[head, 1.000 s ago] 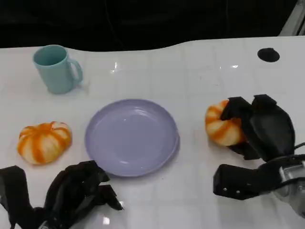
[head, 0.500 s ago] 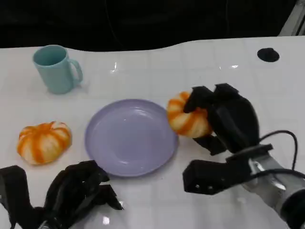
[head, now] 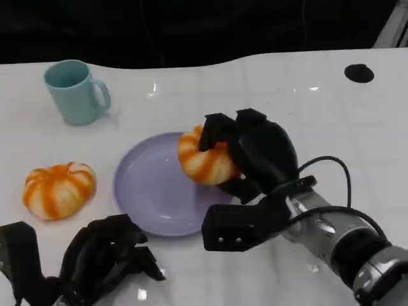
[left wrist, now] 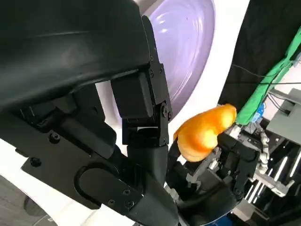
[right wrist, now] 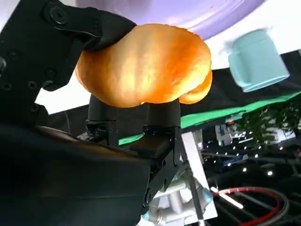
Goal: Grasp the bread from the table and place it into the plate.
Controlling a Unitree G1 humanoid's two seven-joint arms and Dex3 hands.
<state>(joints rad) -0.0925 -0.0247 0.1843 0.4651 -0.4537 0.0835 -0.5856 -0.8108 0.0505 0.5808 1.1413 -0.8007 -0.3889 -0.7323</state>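
Observation:
My right hand (head: 255, 156) grips an orange-and-white striped bread roll (head: 203, 159) and holds it over the right half of the lavender plate (head: 150, 188). The right wrist view has the roll (right wrist: 146, 70) clamped between black fingers (right wrist: 160, 122), with the plate's rim (right wrist: 188, 19) beside it. In the left wrist view the same roll (left wrist: 203, 133) hangs near the plate (left wrist: 188, 47). A second striped roll (head: 58, 189) lies on the table left of the plate. My left hand (head: 105, 255) rests low at the front left, fingers curled, holding nothing.
A light teal mug (head: 75, 92) stands at the back left; the right wrist view catches the mug (right wrist: 257, 59) too. A small black disc (head: 359, 72) lies at the far right. The white table (head: 287, 102) ends at a dark far edge.
My right hand has carried the roll leftward from the table right of the plate to above the plate's right half. The left hand and the other roll stayed put.

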